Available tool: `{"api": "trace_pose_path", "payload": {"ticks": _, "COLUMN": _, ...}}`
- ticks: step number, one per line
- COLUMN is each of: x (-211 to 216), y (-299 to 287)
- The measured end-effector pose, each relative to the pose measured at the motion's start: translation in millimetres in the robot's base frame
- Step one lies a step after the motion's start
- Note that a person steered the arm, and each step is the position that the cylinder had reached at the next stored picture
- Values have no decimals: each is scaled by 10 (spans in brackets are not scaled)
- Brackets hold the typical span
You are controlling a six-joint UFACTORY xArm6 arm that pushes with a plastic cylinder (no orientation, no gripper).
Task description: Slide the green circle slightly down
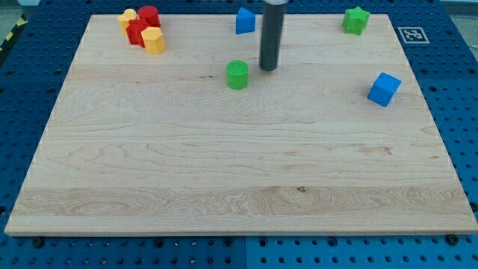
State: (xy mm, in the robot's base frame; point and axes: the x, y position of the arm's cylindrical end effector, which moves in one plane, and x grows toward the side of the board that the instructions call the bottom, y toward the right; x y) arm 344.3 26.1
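With no claw to open or close, we bring my tip (268, 68) from just right of the green circle (237, 75), near the board's (224, 187) top middle, round above it, then nudge gently down.

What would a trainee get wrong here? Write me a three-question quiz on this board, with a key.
1. True or false: my tip touches the green circle.
2. Which cluster sits at the view's top left? A) red and yellow blocks B) two green blocks C) two blue blocks
3. Fill in: the green star lies at the view's top ____.

Key:
1. False; the tip stands apart, just to the circle's right and slightly higher in the view.
2. A
3. right
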Motion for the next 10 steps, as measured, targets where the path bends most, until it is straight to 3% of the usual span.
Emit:
{"api": "trace_pose_path", "payload": {"ticks": 1, "x": 80, "y": -334}}
{"api": "trace_pose_path", "payload": {"ticks": 5, "x": 54, "y": -343}}
{"api": "trace_pose_path", "payload": {"ticks": 7, "x": -112, "y": -746}}
{"api": "trace_pose_path", "payload": {"ticks": 10, "x": 318, "y": -799}}
